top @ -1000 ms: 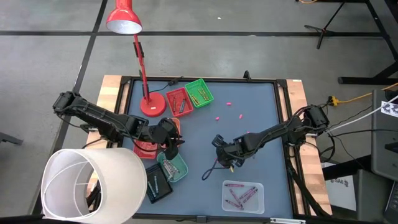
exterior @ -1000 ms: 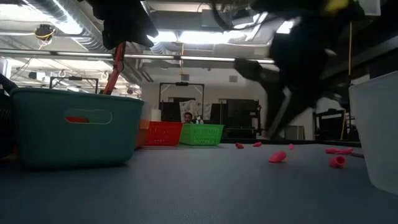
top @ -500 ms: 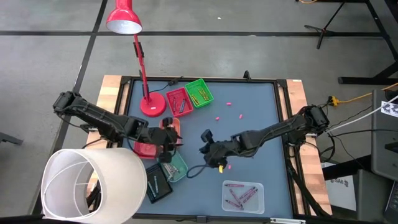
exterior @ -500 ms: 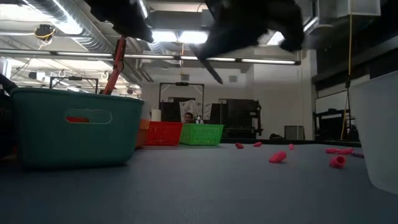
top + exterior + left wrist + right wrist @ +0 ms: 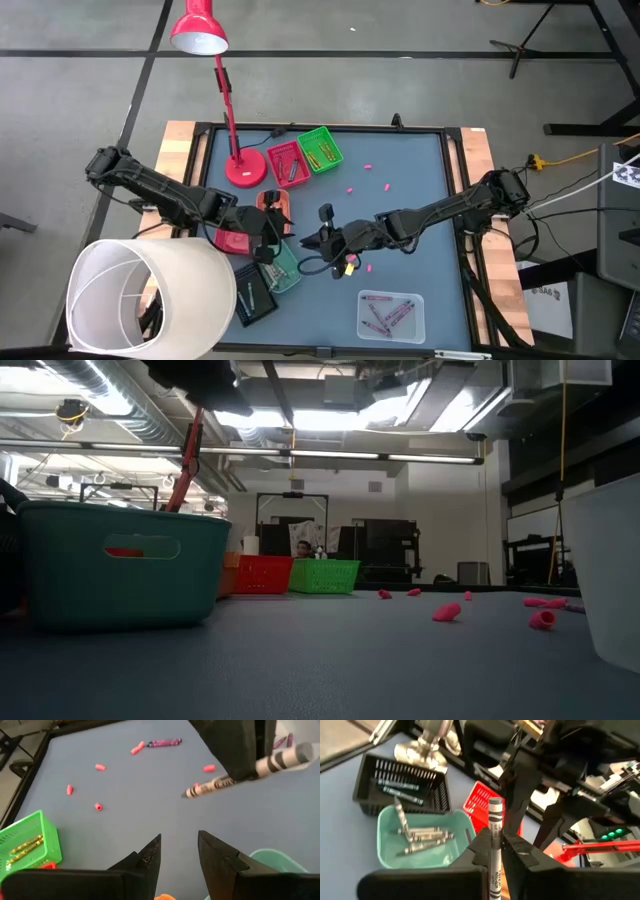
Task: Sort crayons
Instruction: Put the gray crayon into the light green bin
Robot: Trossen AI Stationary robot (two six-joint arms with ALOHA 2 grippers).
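Dark blue-grey matting covers the table [image 5: 420, 190], ringed with small coloured trays. Nearest the front edge, purple crayons [image 5: 385, 314] are gathered in a clear tray [image 5: 391, 316]. Since a second ago the right gripper [image 5: 322, 240] has been carried leftward from mid-table; a grey crayon [image 5: 493, 851] is clamped in its fingers close to the teal tray [image 5: 422, 845], and a handover to the left gripper looks imminent. Just beyond, the left gripper [image 5: 178, 854] hangs with fingers parted, empty. Farther off, pink eraser caps lie scattered.
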